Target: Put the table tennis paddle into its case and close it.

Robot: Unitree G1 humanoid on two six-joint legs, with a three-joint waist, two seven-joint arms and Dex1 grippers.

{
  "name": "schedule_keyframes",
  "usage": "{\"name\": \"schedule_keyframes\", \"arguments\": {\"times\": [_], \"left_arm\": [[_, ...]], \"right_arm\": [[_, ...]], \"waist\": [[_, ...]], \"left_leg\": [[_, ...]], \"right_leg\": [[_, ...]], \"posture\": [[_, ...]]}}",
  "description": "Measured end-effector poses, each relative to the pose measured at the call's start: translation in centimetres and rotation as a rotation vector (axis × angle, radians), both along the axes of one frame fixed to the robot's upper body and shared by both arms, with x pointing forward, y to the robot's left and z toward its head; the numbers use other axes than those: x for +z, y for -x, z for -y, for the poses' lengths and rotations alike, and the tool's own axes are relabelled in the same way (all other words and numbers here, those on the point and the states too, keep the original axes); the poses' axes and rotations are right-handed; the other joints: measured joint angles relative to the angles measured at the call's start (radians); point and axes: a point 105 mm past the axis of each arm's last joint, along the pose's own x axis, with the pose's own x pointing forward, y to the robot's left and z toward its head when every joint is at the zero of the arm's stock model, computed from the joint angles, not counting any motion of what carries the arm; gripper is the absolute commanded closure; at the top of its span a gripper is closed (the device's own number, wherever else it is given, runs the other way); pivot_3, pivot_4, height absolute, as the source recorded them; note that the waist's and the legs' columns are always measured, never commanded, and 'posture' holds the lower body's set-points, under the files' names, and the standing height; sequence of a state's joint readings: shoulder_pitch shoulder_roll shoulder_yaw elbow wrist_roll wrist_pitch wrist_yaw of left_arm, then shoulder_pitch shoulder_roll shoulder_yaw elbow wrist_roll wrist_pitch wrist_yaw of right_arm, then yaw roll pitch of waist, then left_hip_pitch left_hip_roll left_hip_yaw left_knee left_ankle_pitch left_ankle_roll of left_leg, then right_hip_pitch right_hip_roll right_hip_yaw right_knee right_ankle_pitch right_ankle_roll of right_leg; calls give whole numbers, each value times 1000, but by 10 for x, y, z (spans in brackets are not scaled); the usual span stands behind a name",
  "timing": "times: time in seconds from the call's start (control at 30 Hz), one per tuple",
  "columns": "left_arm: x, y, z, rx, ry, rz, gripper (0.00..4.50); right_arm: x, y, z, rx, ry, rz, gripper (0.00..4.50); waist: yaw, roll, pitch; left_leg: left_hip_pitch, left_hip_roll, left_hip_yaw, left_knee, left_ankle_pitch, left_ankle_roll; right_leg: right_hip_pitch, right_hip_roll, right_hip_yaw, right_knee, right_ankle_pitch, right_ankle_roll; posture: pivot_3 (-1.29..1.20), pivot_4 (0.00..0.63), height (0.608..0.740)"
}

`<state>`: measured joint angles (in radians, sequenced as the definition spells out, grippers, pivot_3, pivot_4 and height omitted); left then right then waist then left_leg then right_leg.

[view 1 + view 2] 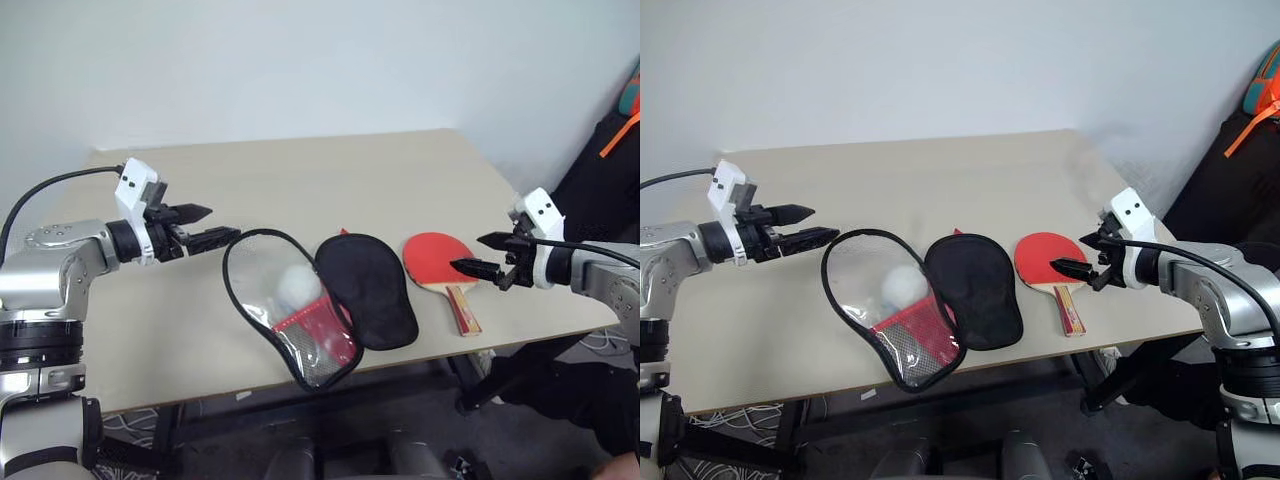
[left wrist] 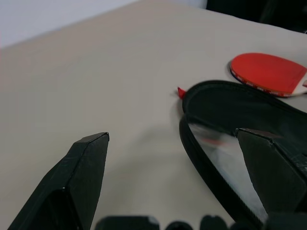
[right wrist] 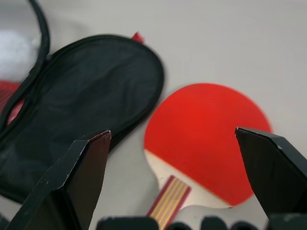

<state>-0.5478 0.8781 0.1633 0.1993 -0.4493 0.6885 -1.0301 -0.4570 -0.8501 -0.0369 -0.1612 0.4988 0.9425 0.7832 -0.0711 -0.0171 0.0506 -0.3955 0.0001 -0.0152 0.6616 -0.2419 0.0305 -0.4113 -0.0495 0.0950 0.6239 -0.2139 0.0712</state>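
Red-faced paddle (image 1: pixel 441 261) lies on the table (image 1: pixel 300 180) beside the opened case (image 1: pixel 320 300), so nothing's packed yet; I've both claws, left (image 1: pixel 200 227) and right (image 1: pixel 483 254), spread wide and empty.

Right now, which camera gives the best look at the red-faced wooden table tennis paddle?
The right wrist view: the red-faced wooden table tennis paddle sits close up, red face and striped handle clear. Both eye views show it whole but small, lying on the beige table beside the black case half. The left wrist view catches just part of its red face.
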Motion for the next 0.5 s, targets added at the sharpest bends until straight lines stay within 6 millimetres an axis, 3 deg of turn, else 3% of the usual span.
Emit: {"name": "schedule_keyframes", "arguments": {"times": [0.23,0.5], "left_arm": [[-32,5,-11,2,-2,-92,20],[-33,7,-6,-18,-10,-70,20]], "right_arm": [[0,3,9,3,79,-11,0],[-4,7,11,-6,73,-50,0]], "waist": [[1,0,0],[1,-1,0]], "left_leg": [[0,0,0,0,0,0],[0,0,0,0,0,0]], "right_leg": [[0,0,0,0,0,0],[0,-1,0,0,0,0]], "posture": [[0,0,740],[0,0,740]]}}
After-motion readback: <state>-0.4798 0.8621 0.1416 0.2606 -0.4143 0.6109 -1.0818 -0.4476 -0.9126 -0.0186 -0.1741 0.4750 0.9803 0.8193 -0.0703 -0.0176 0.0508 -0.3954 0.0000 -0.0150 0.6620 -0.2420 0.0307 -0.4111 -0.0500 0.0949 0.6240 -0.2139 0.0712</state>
